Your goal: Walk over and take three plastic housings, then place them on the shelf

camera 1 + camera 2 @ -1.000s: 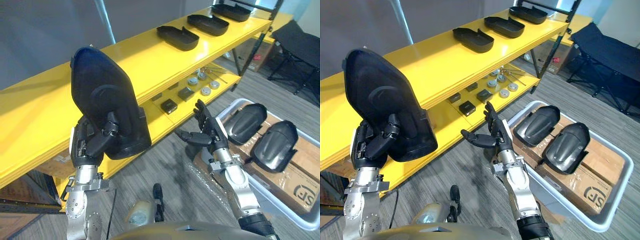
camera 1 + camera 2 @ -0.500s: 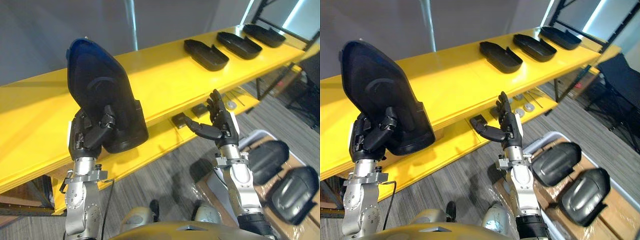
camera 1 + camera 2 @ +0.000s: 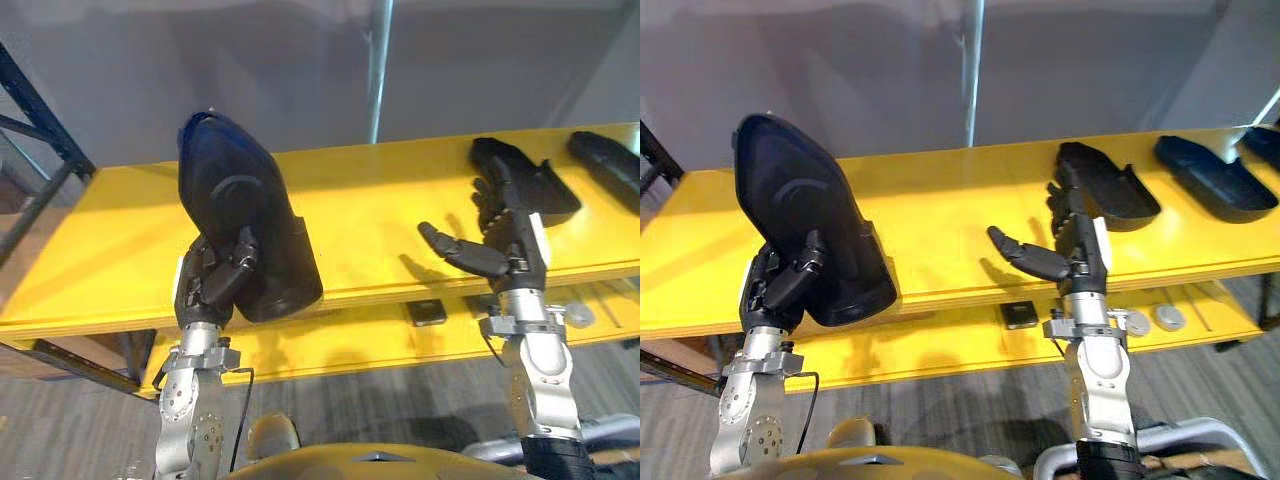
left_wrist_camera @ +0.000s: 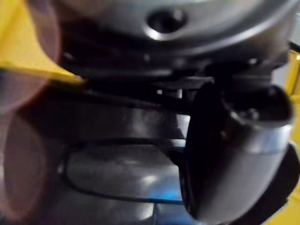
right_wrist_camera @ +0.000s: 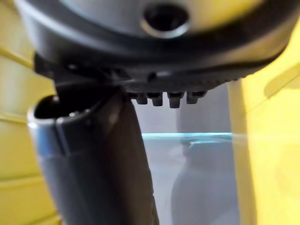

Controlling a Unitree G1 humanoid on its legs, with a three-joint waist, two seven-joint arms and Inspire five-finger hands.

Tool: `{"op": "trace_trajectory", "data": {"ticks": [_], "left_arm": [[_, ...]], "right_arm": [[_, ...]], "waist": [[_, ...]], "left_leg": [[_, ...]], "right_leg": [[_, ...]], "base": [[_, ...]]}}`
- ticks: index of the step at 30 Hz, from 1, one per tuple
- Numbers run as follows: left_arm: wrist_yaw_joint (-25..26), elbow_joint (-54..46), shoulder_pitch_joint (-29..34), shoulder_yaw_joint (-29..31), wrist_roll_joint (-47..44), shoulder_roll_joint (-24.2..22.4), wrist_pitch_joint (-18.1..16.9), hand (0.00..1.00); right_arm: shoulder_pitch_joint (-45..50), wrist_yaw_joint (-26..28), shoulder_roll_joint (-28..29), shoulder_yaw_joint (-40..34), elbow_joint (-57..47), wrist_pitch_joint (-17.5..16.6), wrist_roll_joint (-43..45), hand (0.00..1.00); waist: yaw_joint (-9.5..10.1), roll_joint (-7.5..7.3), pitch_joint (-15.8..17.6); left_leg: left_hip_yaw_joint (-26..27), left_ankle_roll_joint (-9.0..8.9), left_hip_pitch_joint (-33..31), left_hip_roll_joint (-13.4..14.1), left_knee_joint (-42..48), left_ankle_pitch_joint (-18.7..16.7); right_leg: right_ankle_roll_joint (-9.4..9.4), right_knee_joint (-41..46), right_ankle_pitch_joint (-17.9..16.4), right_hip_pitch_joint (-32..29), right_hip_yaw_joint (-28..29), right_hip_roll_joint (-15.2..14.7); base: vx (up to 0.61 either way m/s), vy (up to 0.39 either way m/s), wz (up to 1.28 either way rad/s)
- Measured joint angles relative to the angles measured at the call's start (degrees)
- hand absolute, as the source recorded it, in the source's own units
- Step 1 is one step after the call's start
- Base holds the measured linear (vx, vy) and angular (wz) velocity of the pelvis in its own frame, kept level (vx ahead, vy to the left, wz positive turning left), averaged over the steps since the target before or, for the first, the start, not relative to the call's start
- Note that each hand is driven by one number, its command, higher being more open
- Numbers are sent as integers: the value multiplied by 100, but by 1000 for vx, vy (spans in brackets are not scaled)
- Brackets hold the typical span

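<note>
The left hand (image 3: 215,282) has its fingers clenched round a black, shield-shaped plastic housing (image 3: 235,205), held upright just before the yellow wooden shelf (image 3: 380,205) and not yet set down. The right hand (image 3: 512,252) is empty, fingers straight and spread. Beyond it one black housing (image 3: 1105,182) lies on the top board, another housing (image 3: 1215,180) further right, so placing looks under way, with this set-down and more housings in the bin left.

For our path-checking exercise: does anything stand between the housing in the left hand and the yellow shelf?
Nothing visible does. The housing, held in the left hand, faces a bare stretch of shelf; the other housings lie further right, past the right hand.
</note>
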Motion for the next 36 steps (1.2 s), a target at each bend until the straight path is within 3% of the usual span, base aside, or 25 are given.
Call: {"op": "trace_trajectory", "data": {"ticks": [1,2,4,8,15,19,22,26,36], "left_arm": [[3,-12,-47,-15,-1,37,-1,0],[-7,-67,-170,-30,10,121,19,0],[-32,-152,-313,-22,76,224,112,0],[-196,-180,-413,-28,462,484,360,0],[-326,-388,-1123,-99,459,838,962,0],[46,-159,-1880,-355,372,884,1338,0],[681,918,-2639,-631,385,884,1681,0],[1407,1946,-3236,-580,372,878,1799,0],[2654,3536,-4300,-338,-71,807,1848,0]], "right_arm": [[-2,-56,12,0,-4,-11,0,100],[-18,-116,20,7,-6,-48,-2,100],[-46,-177,99,24,-8,-49,-1,100],[-41,-210,492,124,-160,-51,-26,100],[74,-27,494,208,-778,-42,-221,100],[269,194,485,210,-987,-25,-212,100],[327,342,422,280,-1000,78,-208,100],[476,567,386,323,-1192,83,-202,100],[679,954,382,498,-1192,207,64,100]], "waist": [[-13,3,-18],[-74,-116,25],[-134,-268,81],[-168,-342,57],[-387,-344,55],[-556,-334,46],[-716,-327,38],[-952,-325,37],[-1220,-213,-44]], "left_leg": [[23,26,111,-133,-245,66],[125,118,257,-365,-653,233],[217,218,370,-545,-985,363],[455,230,740,-575,-1344,372],[870,239,1041,-628,-1847,568],[1121,243,1155,-674,-2187,772],[1379,241,1266,-679,-2305,831],[1648,196,1223,-649,-2314,821],[1991,75,1200,-292,-2318,1104]], "right_leg": [[61,33,42,-49,3,-100],[93,95,68,-166,11,-294],[208,92,173,-198,23,-433],[253,92,459,-239,262,-445],[280,9,569,-396,596,-452],[283,-29,570,-542,821,-442],[351,-98,611,-600,1006,-433],[353,-234,610,-756,1203,-404],[202,-294,576,-990,1398,-37]], "base": [[166,181,2],[97,131,5],[98,155,-2],[53,95,-27],[-15,34,-30],[-53,8,-32],[-100,15,-41],[-110,-8,-38],[-73,-35,-19]]}}
